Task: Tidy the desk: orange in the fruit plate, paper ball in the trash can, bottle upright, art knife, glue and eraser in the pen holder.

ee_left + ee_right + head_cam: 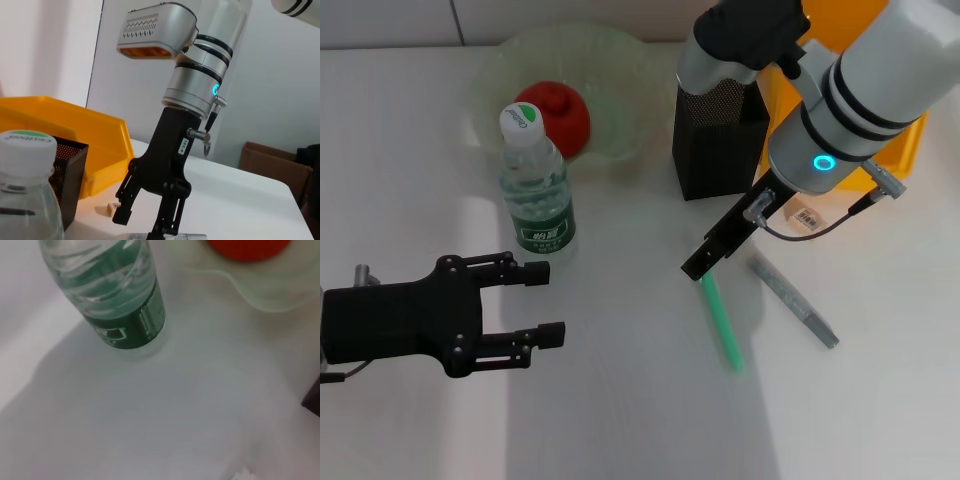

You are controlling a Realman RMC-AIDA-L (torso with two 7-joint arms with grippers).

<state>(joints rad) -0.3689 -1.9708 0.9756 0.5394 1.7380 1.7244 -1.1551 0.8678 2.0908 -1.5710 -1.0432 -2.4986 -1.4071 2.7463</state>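
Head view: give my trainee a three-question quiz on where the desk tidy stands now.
1. True or false: the bottle stands upright.
2. Where is the orange? A) in the fruit plate B) in the trash can C) on the bare table
3. Which gripper hangs over the green stick and grey stick?

Key:
1. True; white cap on top.
2. A.
3. The right gripper, beside the pen holder; the eraser lies nearby. The left gripper is open near the bottle.
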